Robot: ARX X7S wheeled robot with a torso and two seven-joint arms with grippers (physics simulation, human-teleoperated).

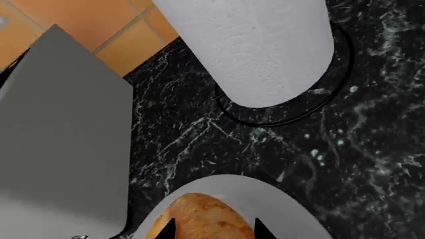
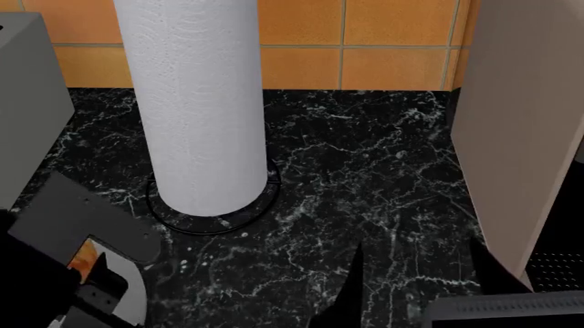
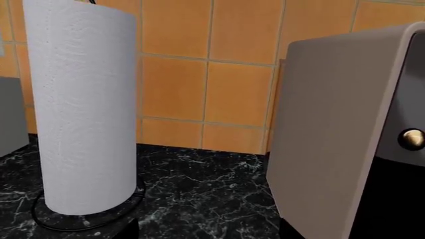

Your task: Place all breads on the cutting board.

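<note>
A golden-brown bread [image 1: 202, 219] lies on a pale round plate [image 1: 282, 209] on the black marble counter. My left gripper [image 1: 214, 230] is down over it, with its two dark fingertips drawn in against the bread's sides. In the head view the same bread [image 2: 82, 262] peeks out orange under the left gripper [image 2: 91, 277] at the lower left, on the plate [image 2: 137, 294]. My right gripper [image 2: 420, 280] hangs open over bare counter, and nothing lies between its fingers in the right wrist view [image 3: 207, 231]. The cutting board is out of view.
A tall white paper towel roll [image 2: 196, 102] on a black wire stand rises just behind the plate. A grey box-like appliance [image 2: 27, 89] stands at the far left. A beige appliance [image 2: 515, 123] stands at the right, close to the right gripper. Orange wall tiles close the back.
</note>
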